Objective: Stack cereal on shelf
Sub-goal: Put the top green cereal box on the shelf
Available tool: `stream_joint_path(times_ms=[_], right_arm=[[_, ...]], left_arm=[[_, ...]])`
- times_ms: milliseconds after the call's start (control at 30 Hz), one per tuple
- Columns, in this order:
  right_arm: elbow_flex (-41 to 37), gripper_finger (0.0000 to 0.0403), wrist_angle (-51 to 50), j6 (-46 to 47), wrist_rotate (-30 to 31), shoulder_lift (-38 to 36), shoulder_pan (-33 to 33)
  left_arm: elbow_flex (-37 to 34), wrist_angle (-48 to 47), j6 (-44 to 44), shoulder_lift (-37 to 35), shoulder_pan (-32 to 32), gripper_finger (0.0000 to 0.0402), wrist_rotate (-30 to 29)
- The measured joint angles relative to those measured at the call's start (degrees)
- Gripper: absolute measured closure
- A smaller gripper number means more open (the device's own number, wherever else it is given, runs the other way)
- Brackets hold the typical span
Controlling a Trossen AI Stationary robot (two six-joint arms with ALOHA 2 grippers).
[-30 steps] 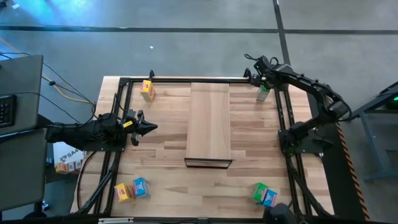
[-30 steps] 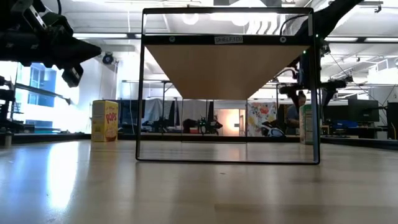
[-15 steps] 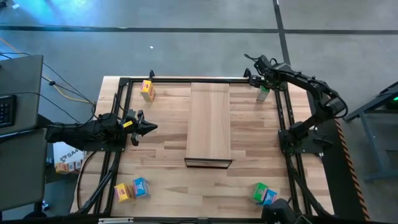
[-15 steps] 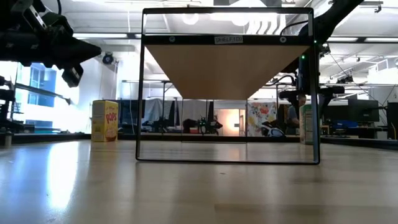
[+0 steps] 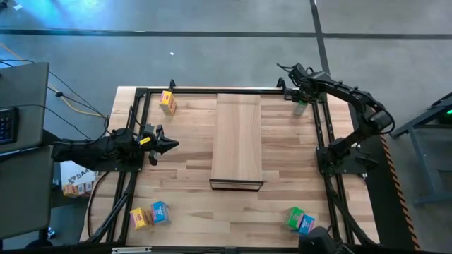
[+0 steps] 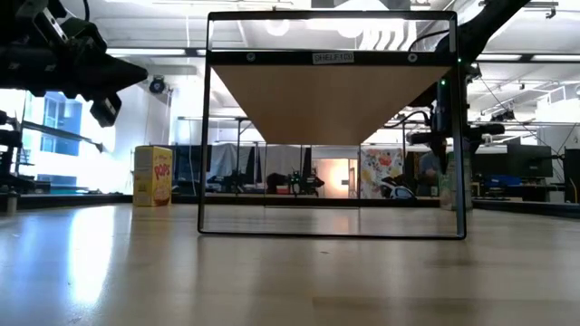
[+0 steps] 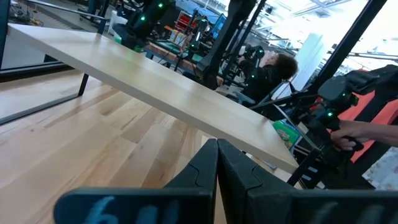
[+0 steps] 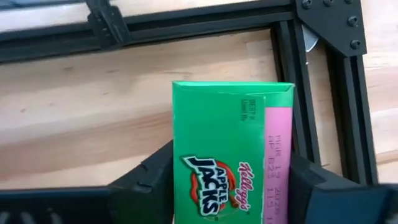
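Observation:
A green cereal box (image 8: 231, 162) stands on the table at the far right corner, just inside the black frame. My right gripper (image 5: 299, 101) points steeply down over it, a finger on each side of the box. My left gripper (image 5: 173, 144) is shut and held level above the table's left side. The shelf (image 5: 238, 137), a pale wood panel, sits raised in the frame at mid-table. A yellow box (image 5: 167, 102) stands at the far left. A yellow (image 5: 140, 216) and a blue (image 5: 160, 212) box stand near left. A green (image 5: 294, 217) and a blue (image 5: 306, 224) box stand near right. My right gripper has the green box between its two fingers, one finger (image 8: 152, 183) against each broad side (image 8: 180, 155), near the box's top. The fingers come from above, slanting steeply down. The box stands upright with its bottom on the table.
The black frame's bars (image 8: 186, 28) and corner post (image 8: 323, 87) run close beside the green box. The frame's uprights (image 6: 459, 127) carry the shelf above the table. A laptop (image 5: 21, 106) sits beyond the table's left edge.
My right gripper has turned a little about its own axis above the green box and now covers more of the box in the high view. The box stays standing in the far right corner.

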Motion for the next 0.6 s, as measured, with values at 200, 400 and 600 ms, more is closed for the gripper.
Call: stream_joint_path(times_ms=[200, 400, 600], right_arm=[[0.95, 0.0259, -2.72, -5.59, -1.34, -5.68, 0.04], [5.47, 0.026, -7.08, -12.51, -6.7, -15.08, 3.07], [13.57, 0.026, -7.08, -14.85, -21.61, -22.78, 11.85]], left_arm=[[0.01, 0.0, 0.01, -0.01, 0.01, 0.0401, -0.01], [0.01, 0.0, 0.01, 0.0, 0.02, 0.0401, 0.0], [0.01, 0.0, 0.01, -0.01, 0.01, 0.0401, 0.0]])
